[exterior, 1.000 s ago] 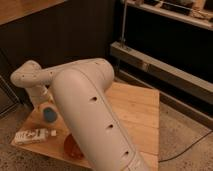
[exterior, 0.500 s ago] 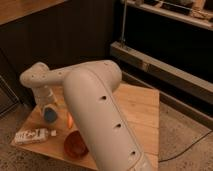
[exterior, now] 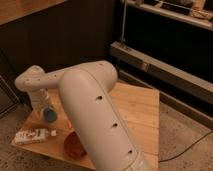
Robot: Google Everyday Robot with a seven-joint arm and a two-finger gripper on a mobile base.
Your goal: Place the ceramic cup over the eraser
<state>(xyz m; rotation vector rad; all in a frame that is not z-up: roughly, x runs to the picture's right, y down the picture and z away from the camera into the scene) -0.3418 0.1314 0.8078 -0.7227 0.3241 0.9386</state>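
The small light-blue ceramic cup (exterior: 49,115) sits at the left of the wooden table (exterior: 135,112). My gripper (exterior: 43,106) hangs down from the white wrist right at the cup, above and to its left, partly hidden by my own arm. A white oblong item with dark print (exterior: 32,135) lies at the table's front left corner, in front of the cup; I cannot tell whether it is the eraser. The wide red-brown bowl (exterior: 73,145) sits at the front edge, partly hidden by my arm.
My thick white arm link (exterior: 97,115) crosses the middle of the table from bottom centre to upper left. A dark wall stands behind the table. Metal shelving (exterior: 165,65) runs along the right. A cable (exterior: 187,150) lies on the floor.
My big arm link is in about the same place, leaving about as much of the red-brown bowl in view. The cup and the white oblong item have stayed in place.
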